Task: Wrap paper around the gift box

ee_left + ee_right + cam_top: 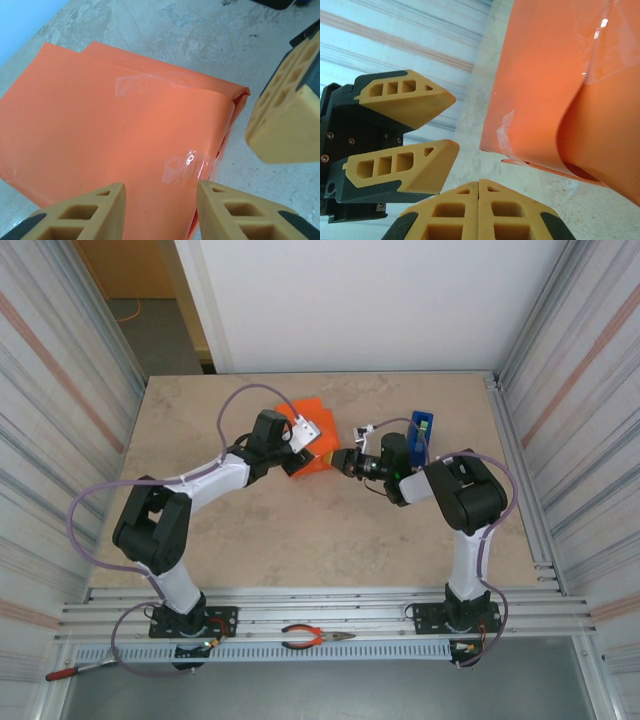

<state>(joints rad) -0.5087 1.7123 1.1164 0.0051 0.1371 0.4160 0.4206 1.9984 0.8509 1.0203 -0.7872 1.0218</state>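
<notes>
Left wrist: left gripper [161, 189] parted above taped paper [115, 125]

Left pincer [296, 462] and right pincer [345, 460] flank gift box [311, 410].

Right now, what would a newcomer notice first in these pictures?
The bright orange paper, folded and taped into a parcel, mid-table toward the back. The left gripper hovers open over it, the right gripper sits shut beside it, and a blue tape dispenser stands to its right.

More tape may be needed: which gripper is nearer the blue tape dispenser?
Right. The right gripper sits a short way left of the tape dispenser; the left gripper is farther, over the wrapped gift box.
</notes>
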